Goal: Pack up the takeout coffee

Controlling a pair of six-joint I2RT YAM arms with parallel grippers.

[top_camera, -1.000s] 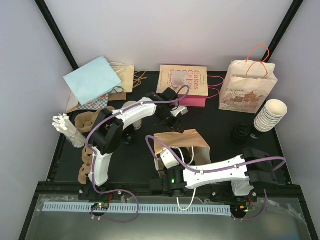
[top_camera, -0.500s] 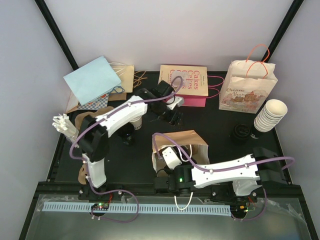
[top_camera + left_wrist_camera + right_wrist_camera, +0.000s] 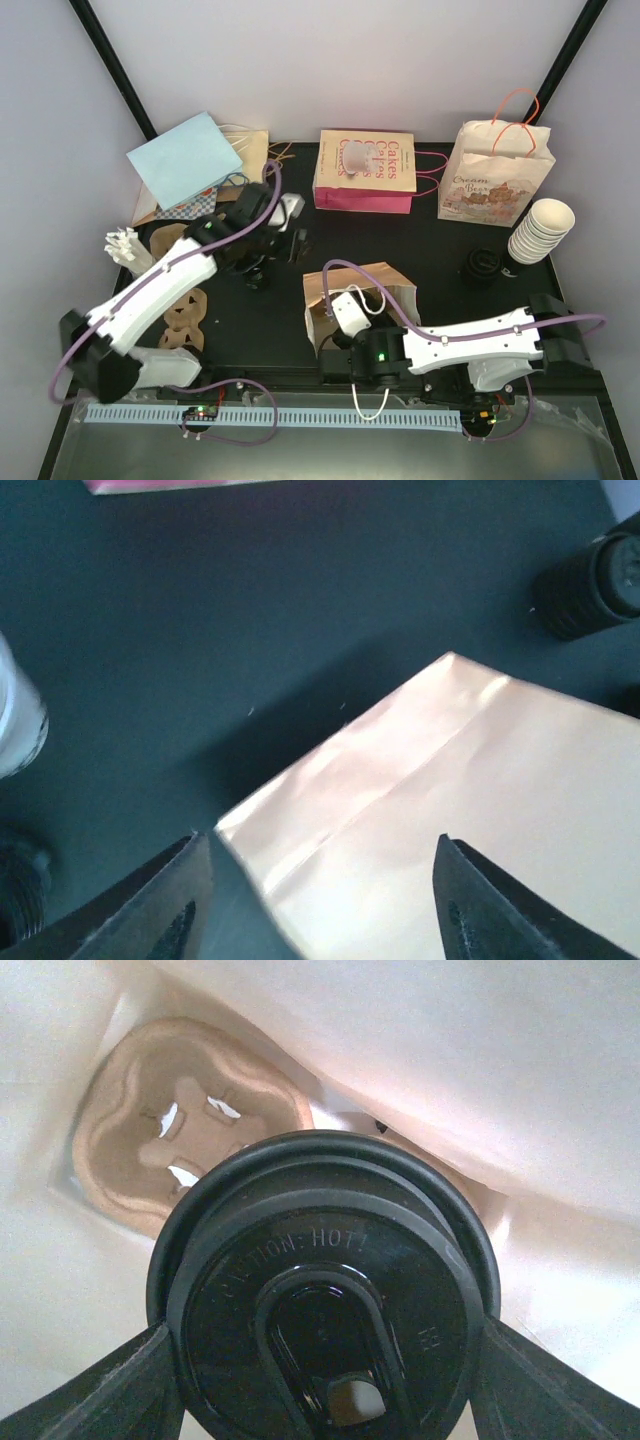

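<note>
Inside the brown paper bag (image 3: 388, 282), the takeout coffee (image 3: 320, 1300), black lid on, is held by the right gripper (image 3: 320, 1395) over the pulp carrier (image 3: 190, 1130) deeper in the bag. It is best lowered upright and centred on a carrier well before being released. The left gripper (image 3: 318, 880) is spread wide and empty just outside the bag.

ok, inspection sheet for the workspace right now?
Surface: black table, no spills seen.
Job's things: takeout coffee, lid on, inside brown bag; pulp carrier at the bag's bottom.
Clutter: pink bag, cream bag, cup stack, spare lids, blue bag, loose carriers.
Grippers: left gripper open, empty; right gripper jaws closed on the coffee.
Cables: purple cables along both arms, no snag seen.
Surroundings: white walls, black frame posts.
</note>
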